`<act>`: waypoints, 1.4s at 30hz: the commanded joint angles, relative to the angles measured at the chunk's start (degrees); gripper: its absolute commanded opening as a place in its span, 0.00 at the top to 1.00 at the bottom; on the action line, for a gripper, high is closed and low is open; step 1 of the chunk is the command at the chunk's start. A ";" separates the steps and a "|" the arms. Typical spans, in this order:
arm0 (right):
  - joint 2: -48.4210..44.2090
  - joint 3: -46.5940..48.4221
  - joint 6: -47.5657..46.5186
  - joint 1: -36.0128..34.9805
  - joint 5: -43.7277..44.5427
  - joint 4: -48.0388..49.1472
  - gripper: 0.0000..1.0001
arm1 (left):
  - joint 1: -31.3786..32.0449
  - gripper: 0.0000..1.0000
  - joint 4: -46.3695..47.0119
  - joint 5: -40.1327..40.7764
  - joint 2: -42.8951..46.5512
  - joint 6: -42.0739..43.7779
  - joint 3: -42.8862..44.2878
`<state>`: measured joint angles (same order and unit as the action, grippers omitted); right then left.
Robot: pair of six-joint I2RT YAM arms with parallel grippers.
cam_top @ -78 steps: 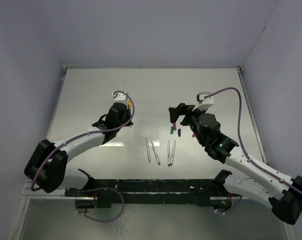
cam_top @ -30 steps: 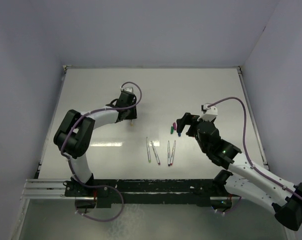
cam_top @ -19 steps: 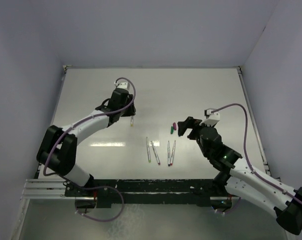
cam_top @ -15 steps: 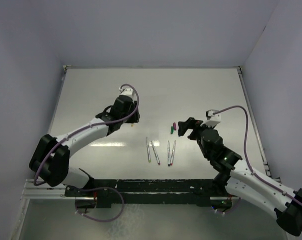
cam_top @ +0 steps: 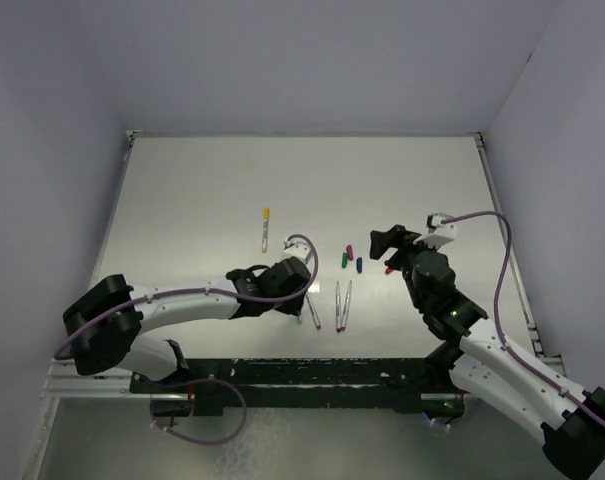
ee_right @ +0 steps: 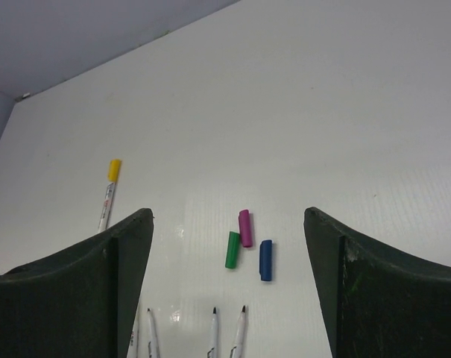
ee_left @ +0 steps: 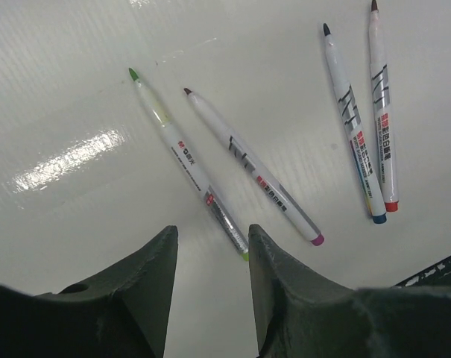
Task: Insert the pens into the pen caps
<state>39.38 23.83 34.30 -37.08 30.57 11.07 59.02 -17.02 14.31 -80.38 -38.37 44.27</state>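
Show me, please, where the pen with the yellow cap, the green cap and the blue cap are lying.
pen with the yellow cap (ee_right: 107,198): right wrist view, on its white barrel just below the cap.
green cap (ee_right: 232,250): right wrist view, middle of the cap.
blue cap (ee_right: 265,260): right wrist view, middle of the cap.

A glossy white table (cam_top: 192,190) (light glinting off it) sits boxed by plain lavender walls (cam_top: 302,60)

On the left arm (cam_top: 182,298): stretched low and rightward from the mounting rail (cam_top: 312,372), ending in the left gripper (cam_top: 292,285) facing down, fingers (ee_left: 136,298) slightly parted, gripping nothing. On the right arm (cam_top: 502,350): angled up and leftward from the same rail, right gripper (cam_top: 385,240) spread wide, empty between its fingers.
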 commanded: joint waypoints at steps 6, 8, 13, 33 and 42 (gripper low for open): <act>-0.60 0.66 0.92 1.44 -2.35 -0.09 0.17 | 5.20 0.53 -1.78 6.59 -7.76 -6.69 5.08; -1.08 0.64 0.91 1.40 -2.35 -0.70 0.18 | 5.31 0.53 -1.31 6.68 -9.08 -6.85 5.56; -2.26 0.20 1.18 1.43 -2.50 -1.48 0.18 | 5.39 0.53 -0.65 8.19 -10.76 -7.36 6.18; -2.35 0.37 3.11 1.40 -4.69 -1.94 0.20 | 4.26 0.60 -10.08 9.60 -9.82 -10.97 4.54; -2.04 0.40 3.97 1.44 -5.86 -1.32 0.22 | -0.26 0.61 -8.70 6.52 -7.42 -4.82 3.27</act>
<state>37.47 23.83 37.28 -35.88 25.54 8.86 60.95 -26.59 22.55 -89.58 -46.87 47.40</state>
